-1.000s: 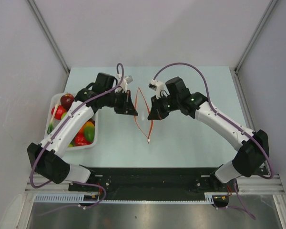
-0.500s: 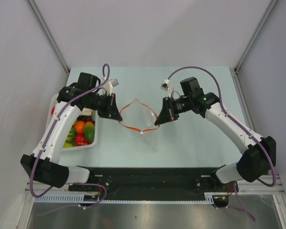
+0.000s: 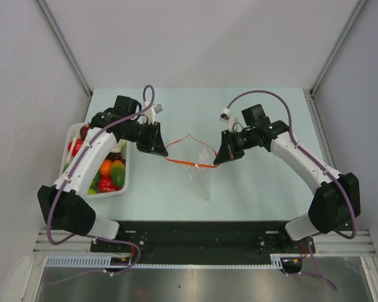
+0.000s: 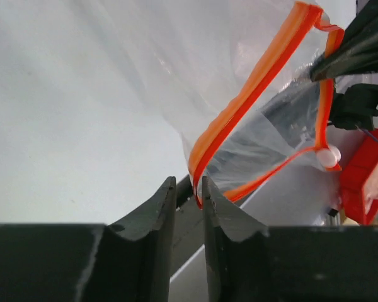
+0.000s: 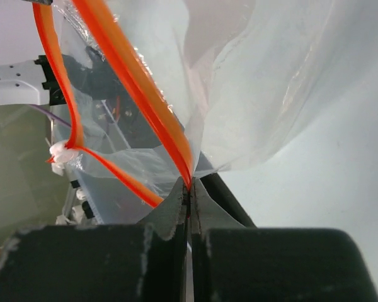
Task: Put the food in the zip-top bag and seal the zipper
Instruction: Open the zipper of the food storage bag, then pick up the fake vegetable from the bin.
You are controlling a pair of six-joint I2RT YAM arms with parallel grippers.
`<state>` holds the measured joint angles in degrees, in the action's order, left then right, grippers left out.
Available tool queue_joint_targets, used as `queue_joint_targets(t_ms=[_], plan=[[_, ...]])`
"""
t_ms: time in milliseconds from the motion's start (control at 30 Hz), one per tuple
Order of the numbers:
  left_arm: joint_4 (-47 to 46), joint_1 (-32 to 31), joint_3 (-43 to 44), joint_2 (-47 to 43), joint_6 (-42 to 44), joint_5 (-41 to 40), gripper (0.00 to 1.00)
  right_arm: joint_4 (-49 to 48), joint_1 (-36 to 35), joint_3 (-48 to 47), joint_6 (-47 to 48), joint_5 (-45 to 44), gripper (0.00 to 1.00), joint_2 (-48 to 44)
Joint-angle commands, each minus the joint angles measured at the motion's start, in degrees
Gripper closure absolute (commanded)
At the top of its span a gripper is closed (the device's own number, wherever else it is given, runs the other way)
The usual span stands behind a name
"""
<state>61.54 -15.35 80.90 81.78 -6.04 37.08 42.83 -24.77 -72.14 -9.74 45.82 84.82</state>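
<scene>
Found the food heaped in the white tray at the left edge of the table: orange, green and red pieces, partly covered by the left arm crossing above. Saw none of it in the bag yet.

Caught the left claw parting a little after being clenched a moment ago. Left a narrow gap between the tips, with the corner of the zipper sitting in it rather than squeezed flat. Could not tell whether that corner was truly free. Noted the same arm drawn back in toward the bag after swinging wide half a second before.

Found the zip-top bag strung between the two claws. Saw its mouth turned from a tight slit into an open loop, with the white slider on the near strip and the clear body sagging, crumpled, toward the table.

Found the right claw staying clenched on the zipper's right end.

Read this as a hand-over, probably freeing the left arm to fetch from the tray while the right kept the mouth up. Judged the slack left side likely to fold shut once dropped. Saw nothing between tray and bag but the left arm itself.
</scene>
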Motion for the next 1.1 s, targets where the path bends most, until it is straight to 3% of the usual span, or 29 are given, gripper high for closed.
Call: queue_joint_targets(t_ms=[0,67,100,200,367,500,600,900,1067], plan=[[-10.6,0.2,-1.0,-2.2,-0.8,-1.6,0.63,-4.0,-2.6,-2.7,0.1,-4.5,1.0,-0.2],[-13.1,0.3,-0.9,-4.9,-0.2,-3.2,0.49,-4.8,-3.2,-2.6,-0.4,-5.4,1.0,0.6],[-13.8,0.8,-0.7,-5.9,0.2,-5.3,0.33,-4.9,-3.3,-2.6,-0.5,-5.5,1.0,0.8],[-14.5,4.1,1.0,-9.6,2.4,-8.9,0.01,-5.8,-3.3,-2.7,-1.4,-6.4,1.0,1.1],[-6.7,12.3,5.7,-9.7,12.3,-9.0,0.0,-7.6,-3.2,-2.6,-3.2,-7.7,1.0,1.1],[-5.8,23.1,5.8,-10.0,16.5,-10.9,0.0,-8.3,-3.4,-2.0,-3.7,-8.2,1.0,1.0],[-6.0,26.9,6.7,-7.1,19.0,-14.8,0.0,-8.4,-3.4,-1.8,-3.8,-8.5,1.0,1.1],[-6.3,31.9,13.2,6.5,27.1,-17.5,0.0,-8.7,-3.4,-2.0,-4.3,-8.4,1.0,0.8],[-8.8,30.2,13.1,9.3,23.7,-21.2,0.0,-8.8,-3.5,-2.0,-4.2,-8.8,1.0,0.8]])
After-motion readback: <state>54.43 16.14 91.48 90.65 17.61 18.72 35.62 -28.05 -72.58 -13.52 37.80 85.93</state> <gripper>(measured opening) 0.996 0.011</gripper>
